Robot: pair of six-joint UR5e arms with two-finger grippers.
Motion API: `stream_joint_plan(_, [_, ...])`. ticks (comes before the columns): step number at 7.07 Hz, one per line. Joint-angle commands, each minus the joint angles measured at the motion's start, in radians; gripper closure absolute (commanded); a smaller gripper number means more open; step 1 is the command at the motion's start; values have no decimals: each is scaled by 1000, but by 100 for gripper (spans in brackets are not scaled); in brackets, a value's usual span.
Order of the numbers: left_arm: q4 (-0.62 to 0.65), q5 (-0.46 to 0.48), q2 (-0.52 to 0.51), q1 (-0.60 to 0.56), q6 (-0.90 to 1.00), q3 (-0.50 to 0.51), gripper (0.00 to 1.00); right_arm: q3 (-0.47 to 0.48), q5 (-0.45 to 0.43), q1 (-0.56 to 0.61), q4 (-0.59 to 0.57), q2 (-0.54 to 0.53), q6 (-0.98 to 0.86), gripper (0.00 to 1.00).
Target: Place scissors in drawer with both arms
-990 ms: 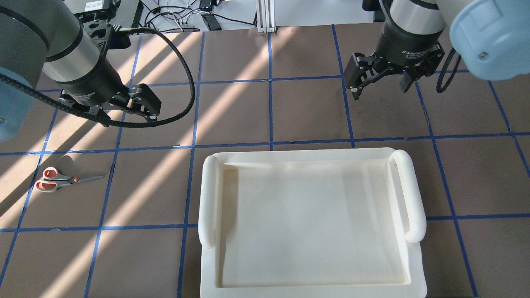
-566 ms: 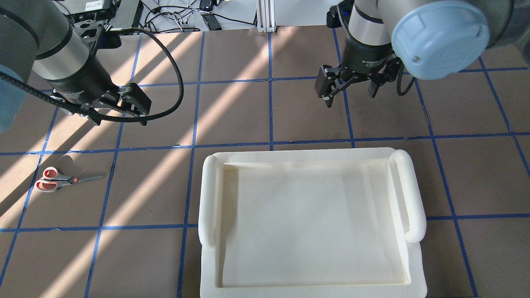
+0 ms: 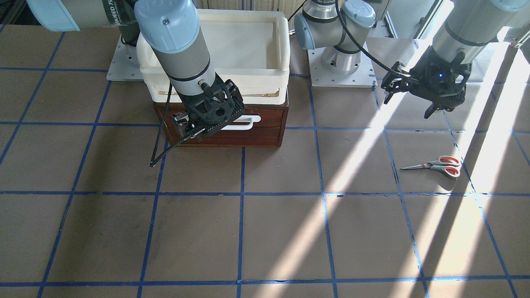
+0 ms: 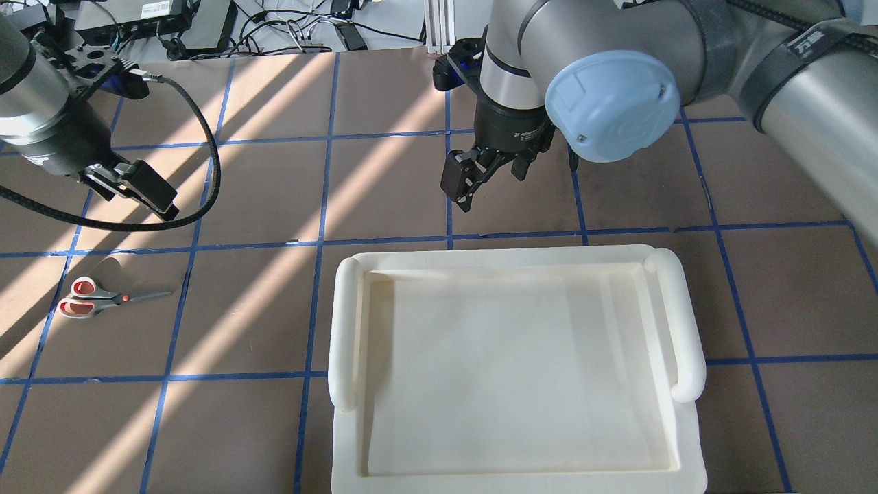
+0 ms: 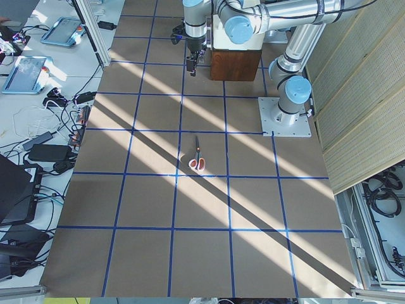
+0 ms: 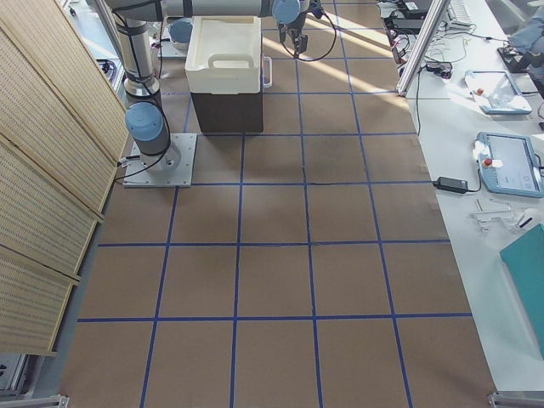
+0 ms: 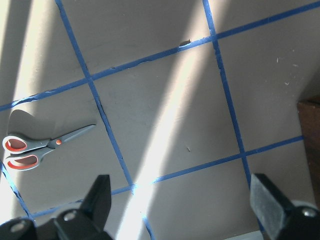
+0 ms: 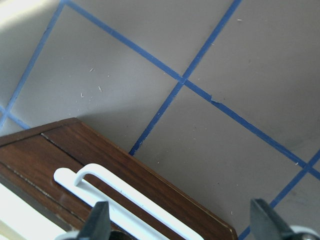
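Observation:
The scissors [image 4: 96, 300] lie flat on the table at the left, blades pointing right; they also show in the front view [image 3: 434, 164] and the left wrist view [image 7: 35, 150]. My left gripper [image 4: 130, 185] hovers open and empty above and beyond them, its fingers [image 7: 97, 200] wide apart. The drawer [image 3: 256, 118] is shut in the dark-brown cabinet, its white bar handle [image 8: 125, 200] across the front. My right gripper [image 3: 207, 122] is open and empty just in front of the handle, also seen overhead [image 4: 490, 182].
A cream plastic tray [image 4: 350, 329] sits on top of the cabinet and hides it from overhead. The brown table has a blue tape grid and bright sun stripes. The arm bases [image 3: 339, 62] stand on either side of the cabinet.
My right gripper has swung left and closer to the cabinet front. My left gripper has moved left, toward the scissors' side. Scissors and drawer have not moved.

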Motion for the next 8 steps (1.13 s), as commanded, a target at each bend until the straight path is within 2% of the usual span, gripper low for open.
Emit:
stream_joint_plan(1, [13, 19, -18, 114, 357, -25, 2, -5, -7, 1, 14, 30, -312, 0])
stream_joint_plan(3, [25, 25, -52, 223, 691, -32, 0, -30, -4, 1, 29, 74, -617, 0])
stream_joint_plan(4, [33, 21, -70, 262, 776, -41, 0, -31, -3, 3, 60, 88, -761, 0])
stream_joint_plan(5, [75, 18, -92, 300, 824, -60, 0, -36, -6, 4, 109, 112, -811, 0])
stream_joint_plan(6, [171, 22, -103, 313, 909, -94, 0, -52, -9, 4, 123, 135, -920, 0])
stream_joint_plan(8, [235, 21, -110, 360, 1029, -178, 0, -152, -27, 7, 204, 212, -971, 0])
